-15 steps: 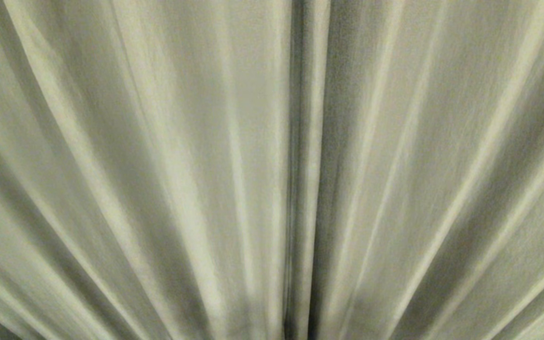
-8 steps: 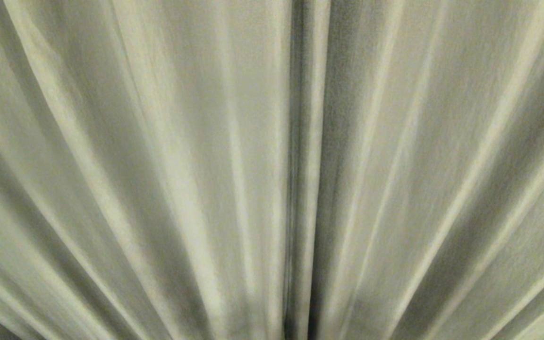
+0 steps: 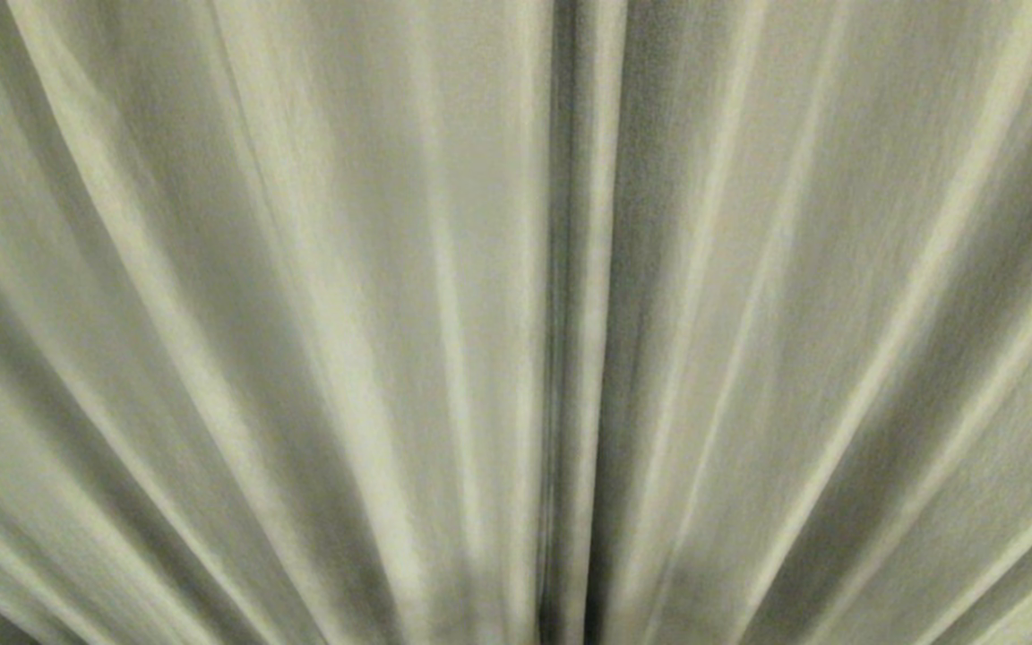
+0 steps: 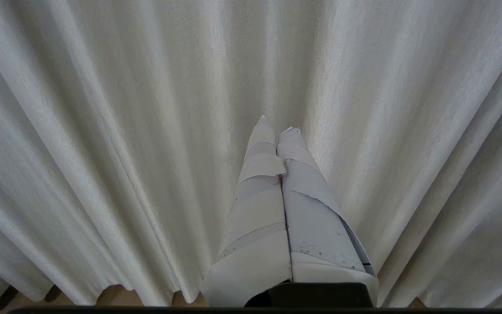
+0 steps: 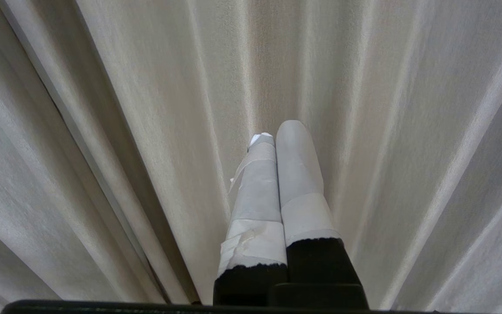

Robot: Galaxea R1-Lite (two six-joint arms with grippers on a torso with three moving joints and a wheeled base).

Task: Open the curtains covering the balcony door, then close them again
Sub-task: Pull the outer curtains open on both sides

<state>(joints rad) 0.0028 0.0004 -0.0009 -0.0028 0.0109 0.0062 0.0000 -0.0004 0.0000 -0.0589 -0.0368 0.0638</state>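
Both curtains (image 3: 301, 313) meet at twelve o'clock; my left end effector (image 4: 275, 124) and right end effector (image 5: 279, 131) are pinched empty, so I may shove folds, not grasp.

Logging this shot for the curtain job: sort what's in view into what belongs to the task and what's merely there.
Belongs to the job:
- curtains, drawn, filling every view
- left hand, shut, empty, facing the fabric
- right hand, shut, empty, facing the fabric

Merely there:
- floor, a strip under the hem
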